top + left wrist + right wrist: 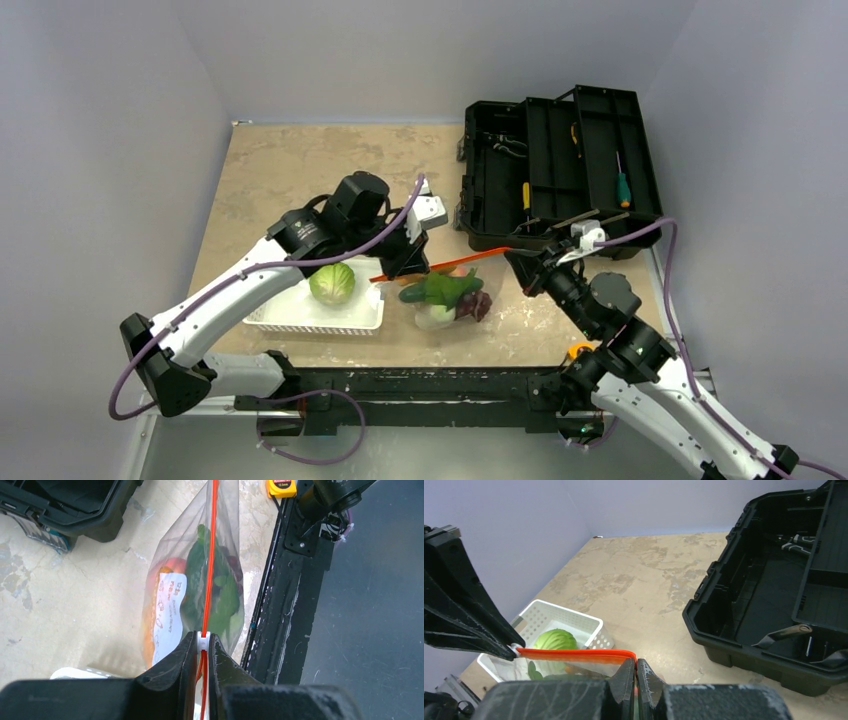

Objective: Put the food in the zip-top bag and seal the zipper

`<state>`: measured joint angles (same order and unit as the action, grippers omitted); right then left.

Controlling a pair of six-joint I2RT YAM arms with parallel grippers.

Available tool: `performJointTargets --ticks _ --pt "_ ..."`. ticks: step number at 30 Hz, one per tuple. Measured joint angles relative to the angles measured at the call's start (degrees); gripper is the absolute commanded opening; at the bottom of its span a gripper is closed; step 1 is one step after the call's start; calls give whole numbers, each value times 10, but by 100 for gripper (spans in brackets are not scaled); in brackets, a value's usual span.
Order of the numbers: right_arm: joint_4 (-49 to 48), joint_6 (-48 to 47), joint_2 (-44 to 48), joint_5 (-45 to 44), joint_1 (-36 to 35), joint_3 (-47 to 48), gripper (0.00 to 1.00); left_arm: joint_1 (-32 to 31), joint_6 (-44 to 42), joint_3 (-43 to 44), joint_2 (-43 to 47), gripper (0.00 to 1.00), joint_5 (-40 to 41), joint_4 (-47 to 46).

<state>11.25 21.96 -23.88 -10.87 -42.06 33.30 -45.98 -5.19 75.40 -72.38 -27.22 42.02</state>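
The zip-top bag [226,515] hangs between the two arms at about 6 o'clock from the middle of the table [300,180], its lower part resting on the surface. Its zipper [466,260] is pulled taut into a straight orange-red line.

The left gripper [202,641] is closed on the small white slider [202,639], which sits partway along the strip in the top view. The right gripper [635,664] is closed tight on the 3 o'clock end of the zipper.

The left wrist camera shows the strip as a single thin line running away from the slider. It seems pressed together along that length, though the view is too fine to be sure.

Most of the food [225,597] lies bunched inside the bag: green pieces, something orange and something dark purple show through the crinkled plastic, beside a white printed label.

One green cabbage [332,284] is outside the bag, in the white basket [300,322] just beside it at 9 o'clock.

An open black toolbox [560,170] stands at 2 o'clock on the table. A yellow tape measure [281,486] lies near the table's near edge.
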Motion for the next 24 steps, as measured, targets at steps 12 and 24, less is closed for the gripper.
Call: performJointTargets --ticks 12,24 --pt "51 14 10 -66 0 2 0 2 0 -31 34 0 34 28" --pt "91 41 32 -141 0 7 0 2 14 -61 101 0 63 40"
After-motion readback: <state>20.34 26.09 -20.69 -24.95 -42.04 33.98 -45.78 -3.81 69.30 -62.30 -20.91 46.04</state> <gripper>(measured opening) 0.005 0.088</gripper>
